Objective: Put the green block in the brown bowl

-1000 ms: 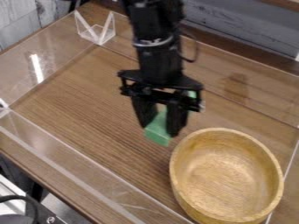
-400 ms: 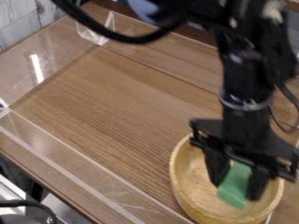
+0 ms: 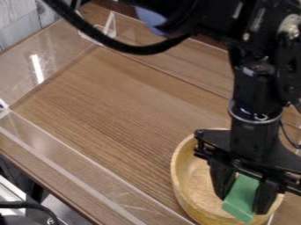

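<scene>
The brown bowl (image 3: 188, 180) sits at the lower right of the wooden table, light tan with a thick rim. My black gripper (image 3: 245, 194) points down over the bowl's inside. It is shut on the green block (image 3: 244, 199), which shows as a bright green bar between the two fingers, its lower end low inside the bowl. I cannot tell whether the block touches the bowl's floor. The arm hides the right part of the bowl.
The wooden table (image 3: 118, 97) is ringed by low clear plastic walls (image 3: 47, 145). A clear plastic stand (image 3: 94, 28) is at the back left. A cable runs across the back left and centre.
The gripper carried the green block from beside the bowl's left rim to the right, over the bowl's inside. In the last half second it barely moved.
</scene>
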Tool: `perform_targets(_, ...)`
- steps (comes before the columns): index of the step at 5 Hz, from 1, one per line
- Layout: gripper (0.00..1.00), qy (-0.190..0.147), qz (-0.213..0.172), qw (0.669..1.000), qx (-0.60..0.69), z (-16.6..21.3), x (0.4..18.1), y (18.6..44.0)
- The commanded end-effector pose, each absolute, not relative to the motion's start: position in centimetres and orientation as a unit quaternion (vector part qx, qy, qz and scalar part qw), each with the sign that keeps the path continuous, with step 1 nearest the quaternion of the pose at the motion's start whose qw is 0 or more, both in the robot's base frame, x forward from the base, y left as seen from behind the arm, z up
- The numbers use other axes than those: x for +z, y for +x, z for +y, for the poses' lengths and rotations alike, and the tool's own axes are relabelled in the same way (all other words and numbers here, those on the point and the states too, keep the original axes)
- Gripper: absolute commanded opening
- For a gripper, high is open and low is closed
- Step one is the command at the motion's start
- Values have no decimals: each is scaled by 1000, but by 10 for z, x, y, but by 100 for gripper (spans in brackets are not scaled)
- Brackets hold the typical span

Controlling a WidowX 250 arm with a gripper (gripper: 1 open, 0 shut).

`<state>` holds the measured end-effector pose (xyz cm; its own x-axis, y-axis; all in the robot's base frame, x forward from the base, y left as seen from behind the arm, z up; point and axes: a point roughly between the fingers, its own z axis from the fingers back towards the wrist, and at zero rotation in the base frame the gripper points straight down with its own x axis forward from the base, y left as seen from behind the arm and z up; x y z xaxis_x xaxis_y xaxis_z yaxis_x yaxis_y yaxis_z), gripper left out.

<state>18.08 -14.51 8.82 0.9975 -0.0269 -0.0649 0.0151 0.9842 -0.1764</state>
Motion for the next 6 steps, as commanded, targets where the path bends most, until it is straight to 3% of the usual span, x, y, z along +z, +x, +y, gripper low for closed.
perform_targets(1, 0, -104, 11, 994, -8, -147, 100, 184)
perform_targets(6, 0, -114, 12, 993, 16, -139, 98, 180)
